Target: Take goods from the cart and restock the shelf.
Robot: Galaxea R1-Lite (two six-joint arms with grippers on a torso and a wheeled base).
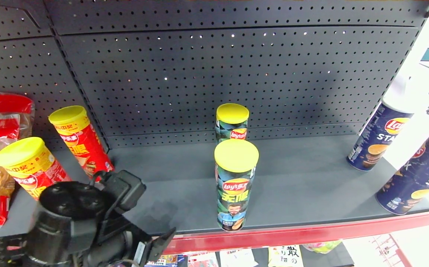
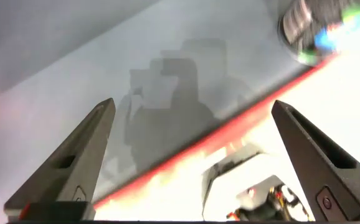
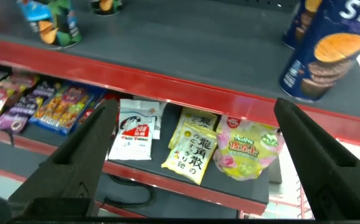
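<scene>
Left hand (image 1: 160, 241) open and empty at the shelf (image 1: 303, 185) lip, near the front green can (image 1: 235, 185).
Head view: the can is seen upright, to the hand's right. Left wrist view: spread fingers (image 2: 86, 155) are held above the red shelf edge. Right wrist view: the right hand (image 3: 195, 106) is open, empty, judged farther off.

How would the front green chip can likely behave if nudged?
Likely tips easily: the front green can is tall, narrow and upright. It stands near the shelf's red front edge, so it might fall off. Once down, its round body would probably roll.
</scene>
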